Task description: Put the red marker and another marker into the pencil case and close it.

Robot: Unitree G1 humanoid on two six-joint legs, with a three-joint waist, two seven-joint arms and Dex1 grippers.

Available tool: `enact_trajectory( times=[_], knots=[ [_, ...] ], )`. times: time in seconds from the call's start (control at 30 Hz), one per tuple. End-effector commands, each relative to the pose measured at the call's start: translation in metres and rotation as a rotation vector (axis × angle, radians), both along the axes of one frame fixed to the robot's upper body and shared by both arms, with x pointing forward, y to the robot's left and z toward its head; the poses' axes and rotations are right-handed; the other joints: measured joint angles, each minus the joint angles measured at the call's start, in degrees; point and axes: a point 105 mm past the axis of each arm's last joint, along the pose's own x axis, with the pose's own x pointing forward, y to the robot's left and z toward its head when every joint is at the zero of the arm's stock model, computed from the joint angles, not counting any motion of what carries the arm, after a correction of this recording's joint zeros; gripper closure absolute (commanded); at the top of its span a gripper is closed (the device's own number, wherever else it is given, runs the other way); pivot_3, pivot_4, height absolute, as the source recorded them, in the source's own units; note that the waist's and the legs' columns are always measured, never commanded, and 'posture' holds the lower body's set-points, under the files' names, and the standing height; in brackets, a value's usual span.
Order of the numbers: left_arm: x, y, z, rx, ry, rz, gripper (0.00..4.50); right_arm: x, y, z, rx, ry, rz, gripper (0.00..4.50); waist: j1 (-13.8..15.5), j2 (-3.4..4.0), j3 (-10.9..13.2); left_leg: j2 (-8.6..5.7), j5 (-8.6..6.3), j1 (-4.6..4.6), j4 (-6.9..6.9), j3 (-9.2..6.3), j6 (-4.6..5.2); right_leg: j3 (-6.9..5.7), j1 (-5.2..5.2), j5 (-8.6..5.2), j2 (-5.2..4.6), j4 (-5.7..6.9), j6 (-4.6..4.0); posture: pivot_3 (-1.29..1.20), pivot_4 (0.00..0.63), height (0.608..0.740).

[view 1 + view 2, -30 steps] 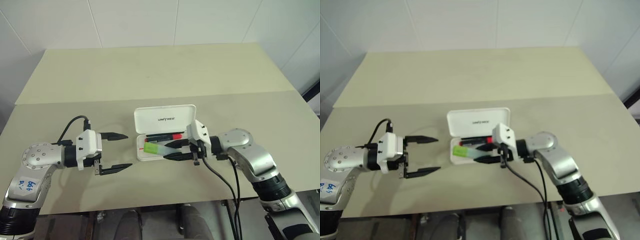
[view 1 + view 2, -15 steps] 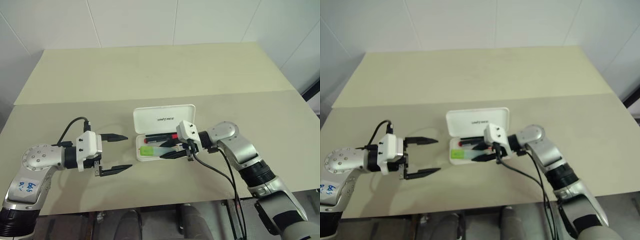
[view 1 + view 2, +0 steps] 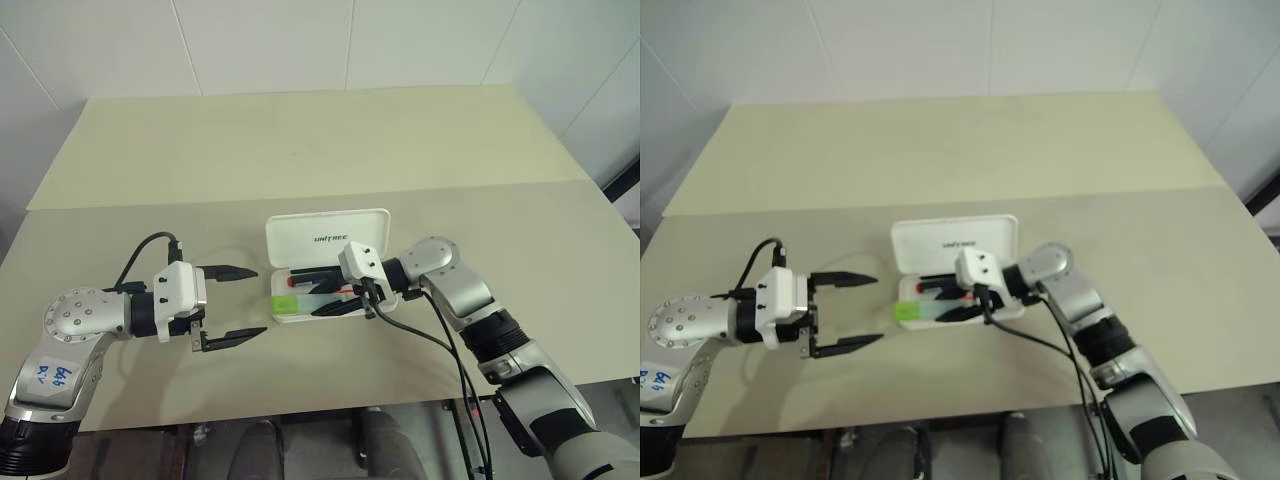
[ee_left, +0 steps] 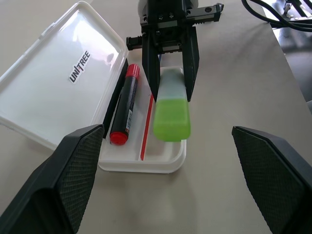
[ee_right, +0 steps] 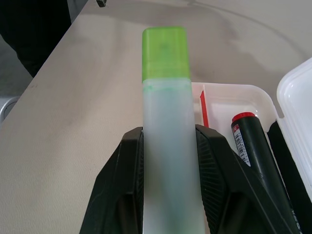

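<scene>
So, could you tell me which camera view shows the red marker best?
The left wrist view: the red marker lies in full in the open pencil case, cap and barrel clear. The right wrist view catches just one end of it, and the head views show a small stretch beside the right gripper.

We see even, bright light, with soft shadows on the table (image 3: 150,150). In the left wrist view our own fingers (image 4: 63,180) blur.

A beige table (image 3: 300,150) is seen; an open white pencil case (image 3: 328,240) is lying near its front edge.
</scene>
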Motion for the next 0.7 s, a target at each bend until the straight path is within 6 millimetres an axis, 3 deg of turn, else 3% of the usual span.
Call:
enact_trajectory(
  times=[0.03, 0.33, 0.57, 0.7],
  knots=[
    [-0.002, -0.004, 0.006, -0.018, -0.026, -0.017, 0.00, 0.000, 0.003, 0.006, -0.003, -0.026, 0.025, 3.40, 0.01, 0.00, 0.00, 0.00, 0.00, 0.00, 0.00, 0.00, 0.00, 0.00, 0.00, 0.00, 0.00, 0.00, 0.00, 0.00, 0.150, 0.740],
    [-0.001, -0.006, 0.008, -0.019, -0.029, -0.024, 0.00, 0.003, 0.004, 0.008, 0.009, -0.055, 0.020, 0.14, 0.01, 0.00, 0.00, 0.00, 0.00, 0.00, 0.00, 0.00, 0.00, 0.00, 0.00, 0.00, 0.00, 0.00, 0.00, 0.00, 0.150, 0.740],
    [0.001, -0.008, 0.010, -0.021, -0.031, -0.033, 0.00, 0.002, 0.006, 0.026, 0.062, -0.082, 0.022, 0.03, 0.02, 0.00, 0.00, 0.00, 0.00, 0.00, 0.01, 0.00, 0.00, 0.01, 0.00, 0.00, 0.00, 0.01, 0.00, 0.00, 0.150, 0.740],
    [0.001, -0.011, 0.011, -0.030, -0.031, -0.049, 0.00, -0.011, -0.001, 0.042, 0.112, -0.060, 0.028, 0.03, 0.14, 0.00, 0.00, 0.00, 0.00, -0.02, 0.00, 0.00, 0.00, 0.00, -0.02, 0.01, 0.00, 0.01, 0.01, 0.00, 0.150, 0.740]
  ],
)
